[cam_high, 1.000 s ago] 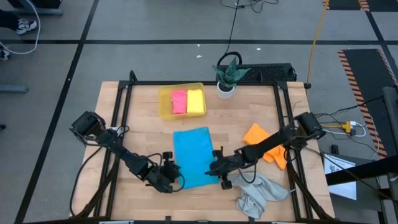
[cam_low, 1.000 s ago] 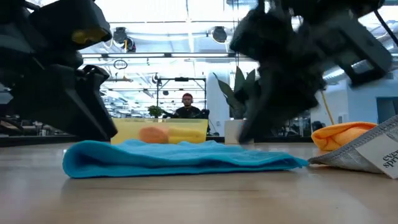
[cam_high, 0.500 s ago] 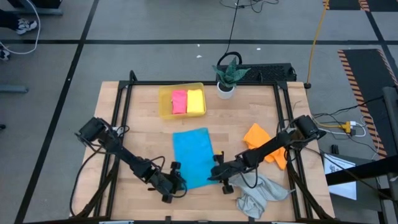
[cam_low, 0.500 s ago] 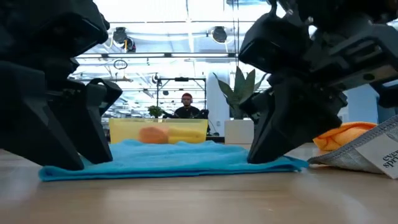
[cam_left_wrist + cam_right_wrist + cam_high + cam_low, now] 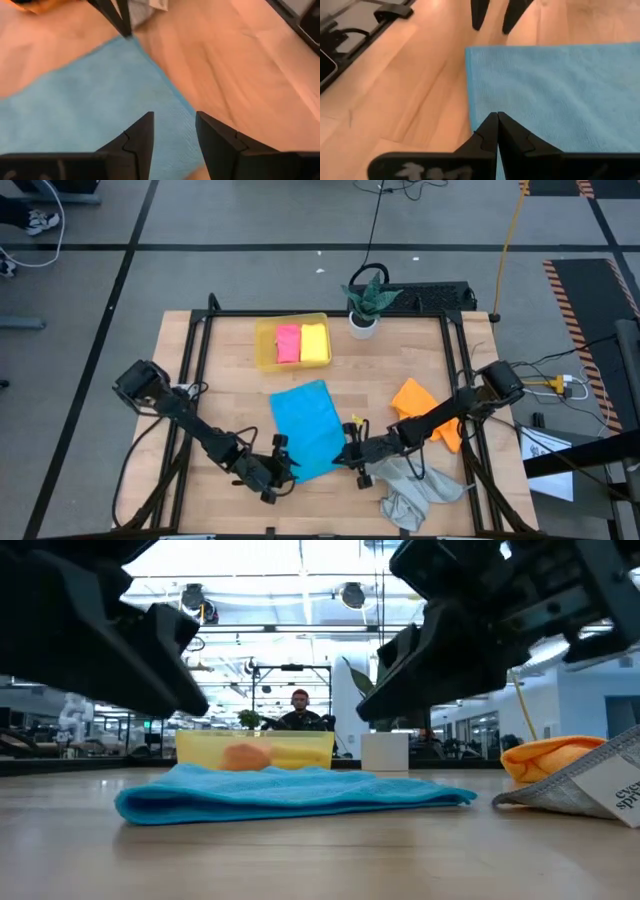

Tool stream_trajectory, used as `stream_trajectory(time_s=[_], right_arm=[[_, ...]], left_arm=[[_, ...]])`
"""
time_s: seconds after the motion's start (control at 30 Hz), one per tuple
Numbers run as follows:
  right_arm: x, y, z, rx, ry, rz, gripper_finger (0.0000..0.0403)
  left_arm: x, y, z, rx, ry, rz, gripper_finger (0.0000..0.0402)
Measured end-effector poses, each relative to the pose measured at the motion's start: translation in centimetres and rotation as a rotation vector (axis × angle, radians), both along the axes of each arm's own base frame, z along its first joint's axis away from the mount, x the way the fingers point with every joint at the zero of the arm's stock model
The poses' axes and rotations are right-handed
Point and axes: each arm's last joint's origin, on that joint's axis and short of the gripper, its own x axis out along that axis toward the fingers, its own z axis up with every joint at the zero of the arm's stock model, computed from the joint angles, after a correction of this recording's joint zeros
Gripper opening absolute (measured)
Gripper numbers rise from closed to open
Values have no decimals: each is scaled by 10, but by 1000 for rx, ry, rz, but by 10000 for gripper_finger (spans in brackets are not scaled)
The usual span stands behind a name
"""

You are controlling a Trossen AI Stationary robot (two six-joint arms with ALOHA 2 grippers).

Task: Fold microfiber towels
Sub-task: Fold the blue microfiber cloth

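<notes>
High view: blue towel (image 5: 308, 429) lies flat mid-surface (image 5: 230, 395). Left pincer (image 5: 283, 471), fingers apart, hovers at its near-left corner; right pincer (image 5: 343, 455), pressed together, empty, at its near-right edge.

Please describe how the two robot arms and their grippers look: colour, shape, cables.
Both arms are black and slim, built of jointed segments, with thin black cables looping near their bases. The left gripper has two matte black, wedge-shaped fingers that taper toward their tips. The right gripper has the same black tapered fingers. No markings are readable on either.
</notes>
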Motion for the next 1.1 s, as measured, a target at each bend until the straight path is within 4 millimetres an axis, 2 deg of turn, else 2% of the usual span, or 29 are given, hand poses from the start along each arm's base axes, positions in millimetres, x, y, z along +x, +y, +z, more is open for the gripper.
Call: stream_trajectory(time_s=[0.13,0.23,0.4,0.6,0.7,0.8,0.93,1.1], right_arm=[[-2,1,-4,-11,-3,13,1],[-6,2,-4,-109,12,72,12],[-12,0,19,-231,-49,39,48],[-16,2,29,-191,-71,16,89],[-21,4,25,-182,-12,25,100],[-28,9,18,-213,70,113,102],[-32,13,8,-237,122,144,94],[-31,16,-14,-346,160,205,80]], left_arm=[[0,2,0,47,-20,29,147],[2,3,-3,49,-18,56,147],[4,5,-2,67,-33,58,147],[10,12,0,90,-50,60,147],[12,14,1,67,-65,74,147],[12,14,1,63,-65,72,147],[13,14,2,63,-68,74,147],[15,14,3,82,-90,58,147]])
